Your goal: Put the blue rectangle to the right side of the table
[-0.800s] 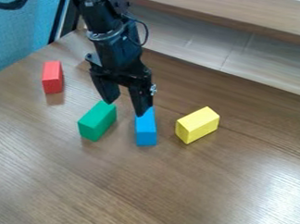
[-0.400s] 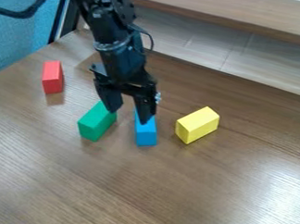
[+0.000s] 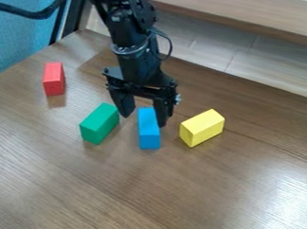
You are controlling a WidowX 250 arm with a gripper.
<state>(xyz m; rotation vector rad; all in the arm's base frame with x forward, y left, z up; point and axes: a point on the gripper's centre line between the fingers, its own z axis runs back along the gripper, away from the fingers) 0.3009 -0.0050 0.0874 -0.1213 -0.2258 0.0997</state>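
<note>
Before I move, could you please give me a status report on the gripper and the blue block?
Gripper open at the blue block. Block ungripped, on the table. Green block and yellow block flank it.

Prob. a robotics lab or an office rm w/ a test setup; can't say which for sure. Clues: black robot arm point(image 3: 136, 52) w/ a black cable point(image 3: 33, 14) over a brown wood-grain worktop point(image 3: 147, 192), plus simple toy-type pcs, i.e. red block point(image 3: 54, 79), green block point(image 3: 99, 123), blue block point(image 3: 148, 129) & yellow block point(image 3: 202, 127). Bkgd: light wood board point(image 3: 248, 14) along the top edge, pale panel point(image 3: 206, 45) w/ thin seams below it, & a blue textured surface point(image 3: 19, 40) at upper L, like an office partition.
</note>
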